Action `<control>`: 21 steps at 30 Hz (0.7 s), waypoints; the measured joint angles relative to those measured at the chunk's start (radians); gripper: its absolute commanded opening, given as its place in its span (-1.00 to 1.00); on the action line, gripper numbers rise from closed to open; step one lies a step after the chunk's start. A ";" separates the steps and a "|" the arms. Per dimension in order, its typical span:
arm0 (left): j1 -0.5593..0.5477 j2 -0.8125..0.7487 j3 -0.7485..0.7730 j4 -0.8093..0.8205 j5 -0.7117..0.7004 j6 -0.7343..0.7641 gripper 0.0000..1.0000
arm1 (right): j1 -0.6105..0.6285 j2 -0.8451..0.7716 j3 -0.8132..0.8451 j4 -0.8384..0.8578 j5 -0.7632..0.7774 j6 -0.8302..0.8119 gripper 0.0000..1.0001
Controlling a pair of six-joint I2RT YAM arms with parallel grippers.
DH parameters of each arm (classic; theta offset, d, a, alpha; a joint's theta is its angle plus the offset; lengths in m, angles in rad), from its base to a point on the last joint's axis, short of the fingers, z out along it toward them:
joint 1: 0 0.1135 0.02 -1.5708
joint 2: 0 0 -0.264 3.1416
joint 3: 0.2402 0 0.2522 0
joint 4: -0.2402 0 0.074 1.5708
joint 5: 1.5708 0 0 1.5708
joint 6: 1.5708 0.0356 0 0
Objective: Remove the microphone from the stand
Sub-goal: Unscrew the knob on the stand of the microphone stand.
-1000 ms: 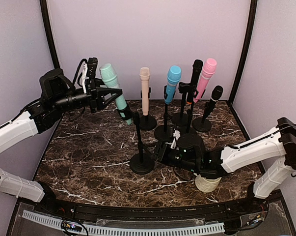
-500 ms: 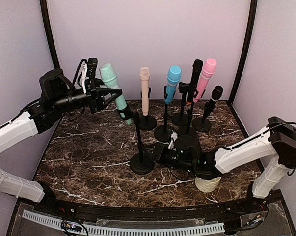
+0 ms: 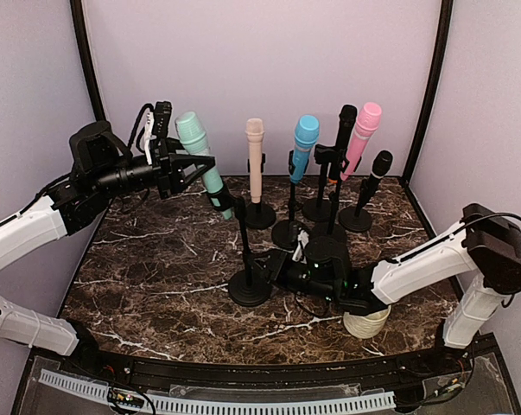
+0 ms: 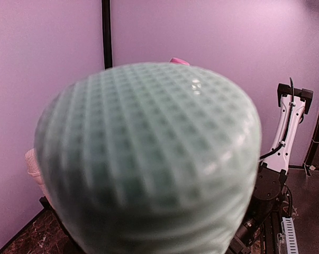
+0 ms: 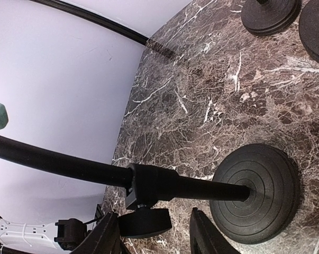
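Top external view: the mint-green microphone [image 3: 193,136] sits in the clip at the top of the front stand [image 3: 243,242]. It is tilted, with its head up and to the left, well above the stand's round base [image 3: 249,288]. The left jaws come in from the left of the base at microphone height and pinch the handle just below the head. The right jaws lie low over the worktop [image 3: 148,259], just right of the base, at the foot of the pole.

Behind the base, five more microphones stand on their own stands:
- a beige microphone [image 3: 255,151]
- a blue microphone [image 3: 305,138]
- a tall black microphone [image 3: 346,121]
- a pink microphone [image 3: 365,125]
- a small black microphone [image 3: 380,164]

An off-white ribbed pot [image 3: 365,323] sits right of the base and nearer the arms, partly under the right arm.

Left wrist view: the microphone's mesh head [image 4: 148,159] fills the frame. The jaws are not visible here, so the grip is read from the overhead view.

Right wrist view: the pole [image 5: 69,165] runs sideways out of the base [image 5: 257,193] through a collar with a knob [image 5: 146,222]. The two fingers [image 5: 109,235] stand one on either side of that knob, jaws spread. One finger looks to touch the knob and the other is apart from it. Whether the pole itself lies between the tips cannot be told.
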 measured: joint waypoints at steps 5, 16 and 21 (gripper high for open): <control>0.000 0.000 0.000 0.000 0.000 0.000 -0.55 | -0.003 0.014 0.012 0.007 -0.003 -0.013 -0.18; 0.000 0.000 0.000 0.000 -0.001 0.000 -0.55 | -0.008 0.016 0.029 0.006 -0.002 -0.069 -0.58; 0.000 0.000 0.000 0.000 -0.005 0.000 -0.56 | -0.008 0.016 0.043 -0.021 0.006 -0.114 -0.68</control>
